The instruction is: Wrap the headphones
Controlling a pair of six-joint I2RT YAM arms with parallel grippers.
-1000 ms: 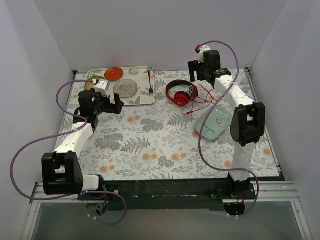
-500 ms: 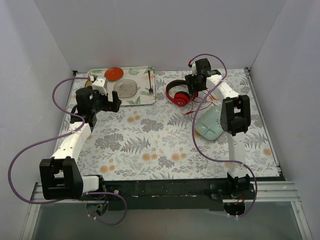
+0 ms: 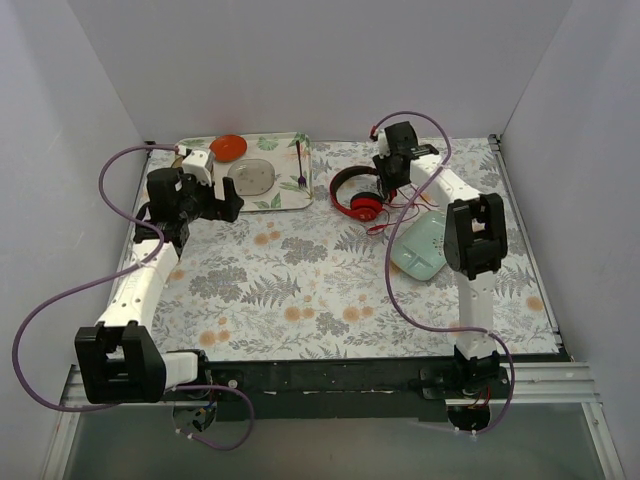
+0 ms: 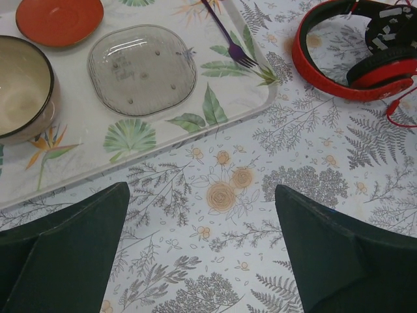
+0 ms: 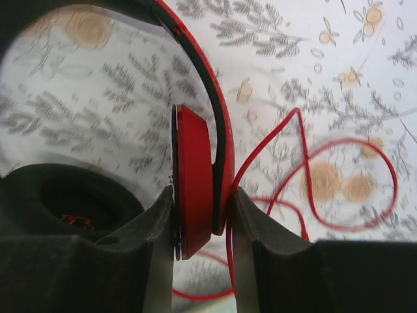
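Clamping the headphones point(image 3: 364, 206) by one cup point(image 5: 195, 163), right hand point(image 5: 199, 212), left hand point(image 4: 202, 191) apart, distant.

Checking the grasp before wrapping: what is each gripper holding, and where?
Right gripper pinches the headphones at one red ear cup; left gripper holds nothing.

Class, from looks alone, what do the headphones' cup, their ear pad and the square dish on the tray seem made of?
Headphones cup: likely hard plastic, smooth red. Ear pad: soft matte black, perhaps leatherette over foam. Square dish: clear glass or plastic; the tray shows through.
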